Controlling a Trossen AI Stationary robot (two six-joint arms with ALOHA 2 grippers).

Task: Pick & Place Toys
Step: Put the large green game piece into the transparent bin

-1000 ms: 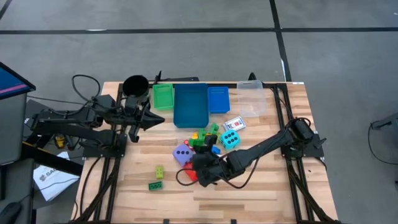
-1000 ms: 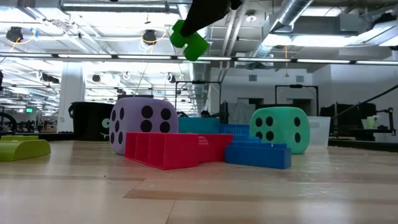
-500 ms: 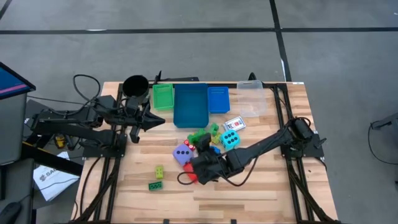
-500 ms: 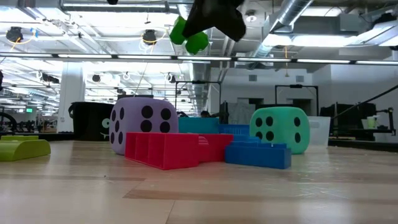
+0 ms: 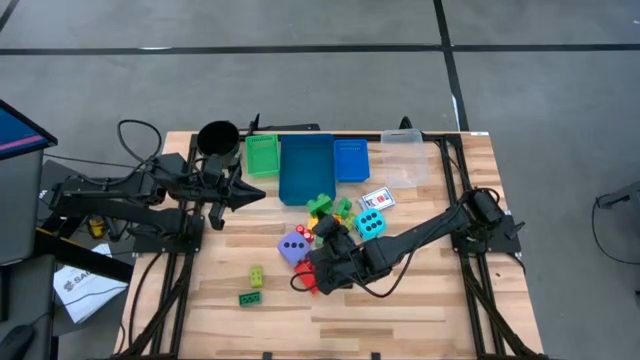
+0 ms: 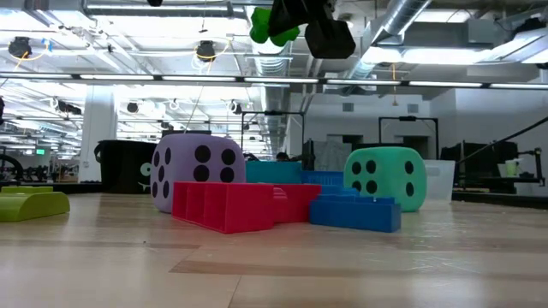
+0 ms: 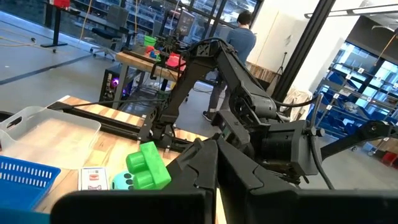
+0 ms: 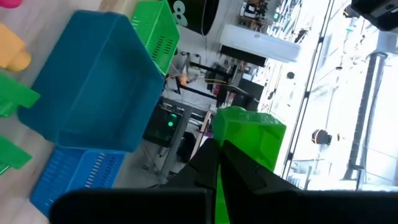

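My right gripper (image 5: 323,222) is shut on a green brick (image 5: 320,205), held in the air over the heap of toys and just short of the big blue tray (image 5: 307,167). The brick also shows in the low view (image 6: 272,24) and the left wrist view (image 7: 148,167). Below it on the table lie a purple dice (image 5: 293,247), a teal dice (image 5: 369,224), a red brick (image 6: 231,205), a blue brick (image 6: 355,211) and a white card (image 5: 377,199). My left gripper (image 5: 255,193) hovers shut at the far left, beside the black cup (image 5: 218,138). My right gripper pinches the green brick's near end (image 8: 239,146) between its two fingers. The rest of the brick sticks out beyond the fingertips. The fingers come from the table's near side, close to level. The brick is lifted well clear of the table and the other toys.
Along the far edge stand a green tray (image 5: 262,155), the big blue tray, a small blue tray (image 5: 351,160) and a clear tray (image 5: 404,160). A yellow-green brick (image 5: 257,276) and a green brick (image 5: 250,298) lie at the near left. A person stands beyond the table (image 7: 241,37).
My right gripper has rolled about its own axis, staying shut on the green brick. The brick has turned with it and swung a little up and toward the far edge, nearer the big blue tray.
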